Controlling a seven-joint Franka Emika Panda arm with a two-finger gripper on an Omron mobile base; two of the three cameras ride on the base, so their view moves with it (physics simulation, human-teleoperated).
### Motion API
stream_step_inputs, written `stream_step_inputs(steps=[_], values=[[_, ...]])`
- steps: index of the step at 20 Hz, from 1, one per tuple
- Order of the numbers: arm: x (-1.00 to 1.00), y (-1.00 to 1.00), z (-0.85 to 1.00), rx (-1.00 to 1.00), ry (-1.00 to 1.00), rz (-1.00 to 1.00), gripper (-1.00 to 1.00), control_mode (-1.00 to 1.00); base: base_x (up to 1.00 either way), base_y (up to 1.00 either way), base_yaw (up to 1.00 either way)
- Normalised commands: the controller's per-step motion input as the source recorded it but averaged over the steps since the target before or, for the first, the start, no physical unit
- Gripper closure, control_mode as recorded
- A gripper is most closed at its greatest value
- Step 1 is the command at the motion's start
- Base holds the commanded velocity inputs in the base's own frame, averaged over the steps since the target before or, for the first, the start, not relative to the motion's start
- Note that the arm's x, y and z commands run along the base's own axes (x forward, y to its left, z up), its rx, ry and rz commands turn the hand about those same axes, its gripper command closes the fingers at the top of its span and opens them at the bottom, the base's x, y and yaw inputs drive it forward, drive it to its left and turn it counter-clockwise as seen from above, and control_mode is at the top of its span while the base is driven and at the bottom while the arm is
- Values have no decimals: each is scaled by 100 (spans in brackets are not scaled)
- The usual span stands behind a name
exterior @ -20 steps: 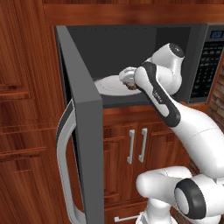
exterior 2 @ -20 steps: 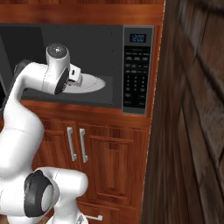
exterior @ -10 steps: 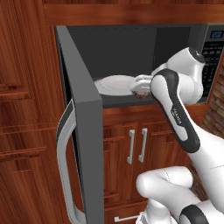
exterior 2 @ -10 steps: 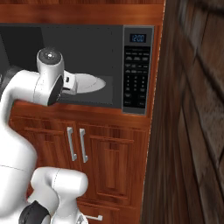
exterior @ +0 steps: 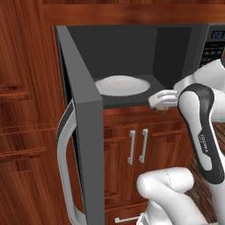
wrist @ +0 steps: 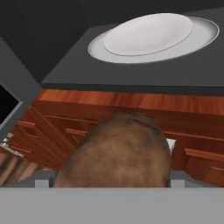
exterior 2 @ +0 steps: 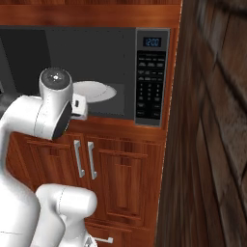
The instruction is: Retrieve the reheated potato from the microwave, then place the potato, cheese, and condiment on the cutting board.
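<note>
The potato (wrist: 117, 151) is held between the wide-set jaws of the gripper (exterior: 161, 104), just outside the front edge of the microwave (exterior: 132, 57), with the white plate (exterior: 122, 85) left bare inside. The carry is best made level and slow, clear of the open door (exterior: 83, 132), so the round lump is not rolled out of the grip.

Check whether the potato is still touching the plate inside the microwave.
Apart. In the hand view the potato sits close before the camera, outside the microwave, with cabinet wood showing between it and the plate. The left base view shows the plate bare.
</note>
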Motion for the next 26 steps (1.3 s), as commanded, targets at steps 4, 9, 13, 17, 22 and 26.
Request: stream_step_inputs(steps=[4, 9, 13, 17, 22, 26], values=[[-53, -36, -7, -10, 10, 1, 100, -100, 0, 0, 0], [-50, -22, -18, -15, 12, 0, 100, -100, 0, 0, 0], [-35, -8, -22, -18, 18, 0, 100, -100, 0, 0, 0], [-29, -3, -25, -11, 10, 1, 100, -100, 0, 0, 0], [-22, 0, -23, -4, 2, 2, 100, -100, 0, 0, 0], [-6, 0, -17, 0, 0, 0, 100, -100, 0, 0, 0]])
